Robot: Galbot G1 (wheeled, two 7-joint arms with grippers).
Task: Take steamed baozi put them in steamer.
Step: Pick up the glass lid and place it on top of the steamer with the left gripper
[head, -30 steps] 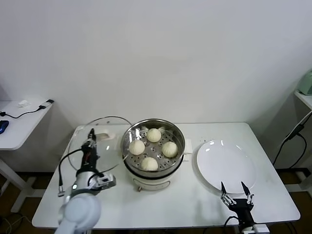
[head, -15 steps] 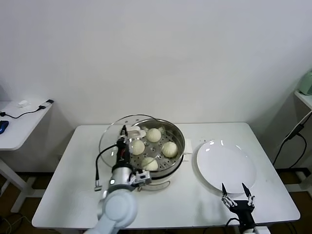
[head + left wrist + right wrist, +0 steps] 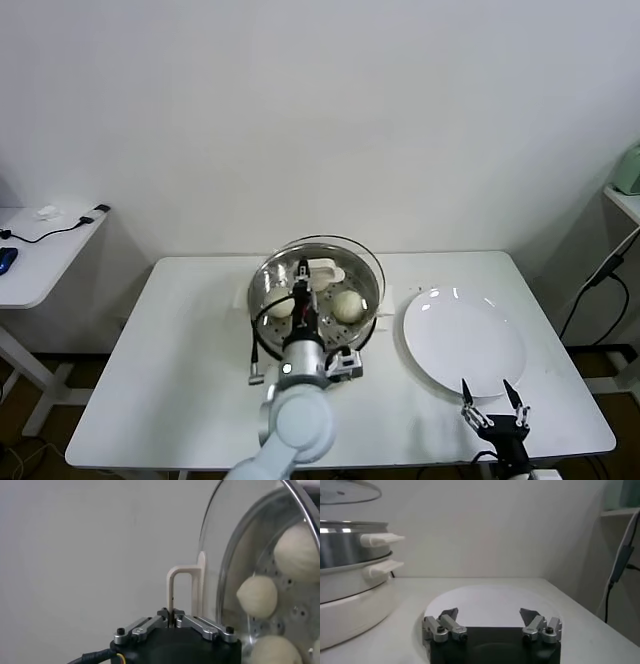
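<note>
The steamer (image 3: 376,292) stands mid-table with steamed baozi (image 3: 347,305) on its perforated tray. A second baozi (image 3: 280,304) shows beside my left arm. My left gripper (image 3: 303,268) is shut on the white handle (image 3: 181,578) of the round glass lid (image 3: 350,256), which it holds tilted just above the steamer's mouth. In the left wrist view the baozi (image 3: 257,594) show through the lid (image 3: 235,540), and the jaws (image 3: 171,612) pinch the handle's thin bar. My right gripper (image 3: 487,392) rests open near the table's front right edge, nothing between its fingers.
A flat white plate (image 3: 463,340) lies bare to the right of the steamer, just behind the right gripper (image 3: 490,616). A side desk with cables (image 3: 40,235) stands off to the left. A cable (image 3: 600,275) hangs at the right.
My left arm has carried the glass lid from the left part of the table rightwards to over the steamer. The right arm has barely moved.
</note>
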